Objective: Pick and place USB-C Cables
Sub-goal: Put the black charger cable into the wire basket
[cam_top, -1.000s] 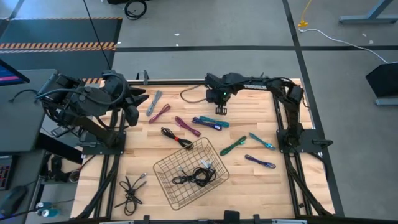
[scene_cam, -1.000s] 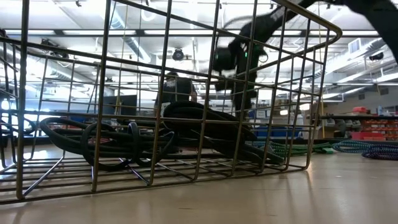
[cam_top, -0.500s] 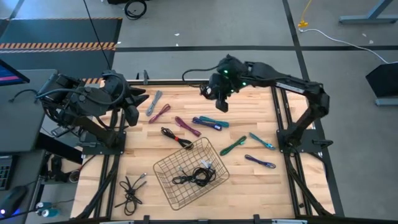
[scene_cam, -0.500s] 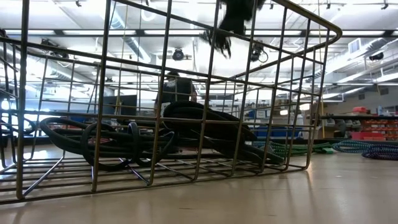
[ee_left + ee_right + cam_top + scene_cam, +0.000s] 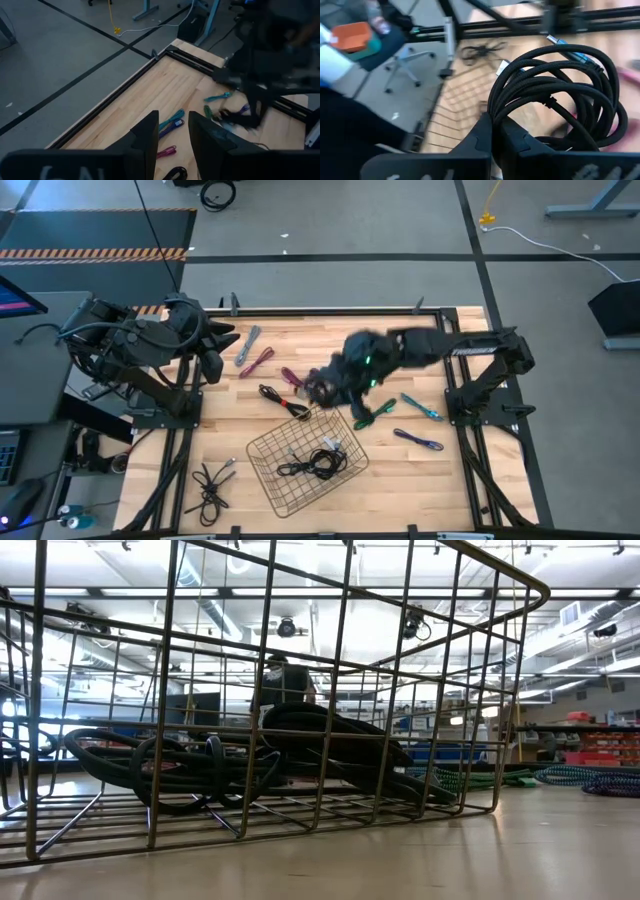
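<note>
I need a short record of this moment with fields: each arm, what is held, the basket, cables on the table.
right gripper: shut on black cable coil, carried above the table near the basket
left gripper: jaws parted, empty, waiting at the table's left edge
wire basket: holds black cables
table: several coloured cables loose

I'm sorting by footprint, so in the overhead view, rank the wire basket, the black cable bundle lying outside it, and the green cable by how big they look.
1. Wire basket, clearly the largest.
2. Black cable bundle at the table's near left.
3. Green cable, slightly smaller than the bundle, and partly hidden by the arm.
</note>
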